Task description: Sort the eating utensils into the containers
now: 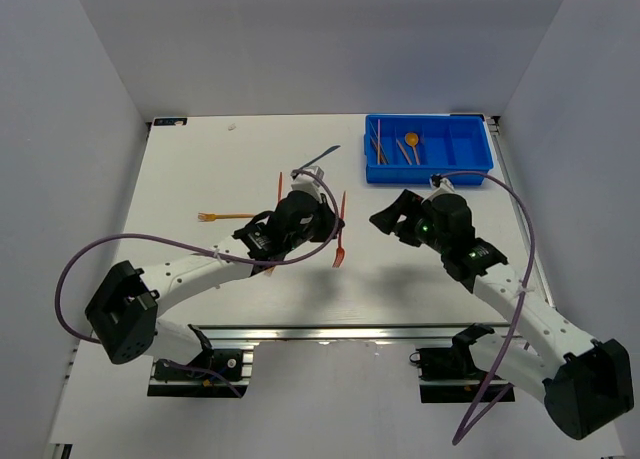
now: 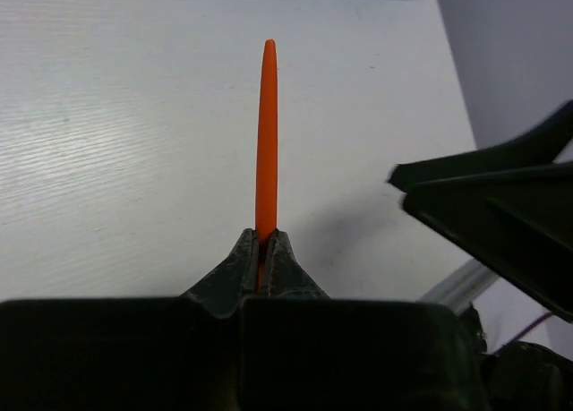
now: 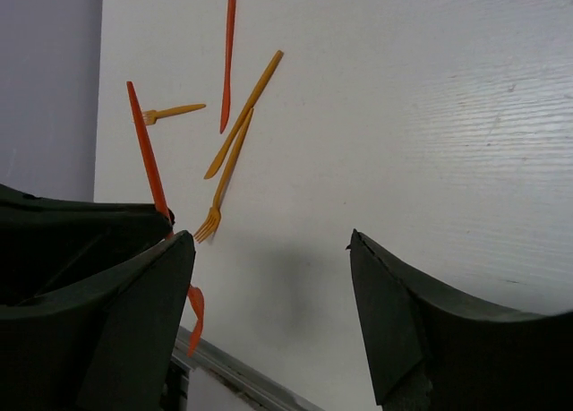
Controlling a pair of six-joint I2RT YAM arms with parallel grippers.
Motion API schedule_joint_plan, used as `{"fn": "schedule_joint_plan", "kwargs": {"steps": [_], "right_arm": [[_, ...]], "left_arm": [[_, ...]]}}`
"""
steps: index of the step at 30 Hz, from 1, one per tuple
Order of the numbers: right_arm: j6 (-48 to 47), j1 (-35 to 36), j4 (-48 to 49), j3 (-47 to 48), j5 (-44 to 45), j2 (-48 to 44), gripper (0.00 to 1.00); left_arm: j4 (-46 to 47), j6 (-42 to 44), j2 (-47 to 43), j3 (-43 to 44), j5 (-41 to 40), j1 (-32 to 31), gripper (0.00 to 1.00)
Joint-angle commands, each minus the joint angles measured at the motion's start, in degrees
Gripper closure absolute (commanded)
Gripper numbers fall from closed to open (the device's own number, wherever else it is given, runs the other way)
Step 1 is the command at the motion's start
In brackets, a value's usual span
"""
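My left gripper (image 1: 328, 222) is shut on a red-orange utensil (image 1: 340, 229) and holds it above the table's middle. The slim handle (image 2: 266, 142) sticks straight out past the clamped fingertips of the left gripper (image 2: 265, 241). In the right wrist view the same utensil (image 3: 147, 151) stands at the left, its wider end (image 3: 195, 308) hanging below. My right gripper (image 1: 392, 219) is open and empty just right of it; its jaws stand wide apart over bare table (image 3: 269, 241). The blue tray (image 1: 470, 164) at the back right holds a few utensils, among them an orange spoon (image 1: 411, 139).
Loose on the table lie an orange fork (image 1: 225, 216), a red-orange knife (image 1: 279, 187) and a dark grey-blue utensil (image 1: 315, 162). The right wrist view also shows an orange knife and an orange fork side by side. Grey walls enclose the table; a metal rail (image 1: 330, 331) runs along its near edge.
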Motion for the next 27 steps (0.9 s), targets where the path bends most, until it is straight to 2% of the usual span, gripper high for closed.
{"fn": "schedule_joint_plan", "kwargs": {"steps": [1, 14, 22, 27], "right_arm": [[4.12, 1.17, 10.83, 1.06, -1.65, 2.14, 0.26], [2.80, 4.68, 16.64, 3.88, -3.33, 11.63, 0.33], [2.27, 5.47, 15.07, 4.23, 2.99, 9.18, 0.34], [0.08, 5.56, 15.15, 6.24, 1.61, 10.40, 0.36]], "left_arm": [[7.35, -1.19, -0.36, -1.37, 6.26, -0.06, 1.00], [9.90, -1.20, 1.05, -1.29, 9.95, -0.15, 1.00], [8.41, -1.11, 1.14, -1.20, 8.02, -0.15, 1.00], [9.99, -0.84, 1.31, -1.37, 10.13, -0.15, 1.00]]}}
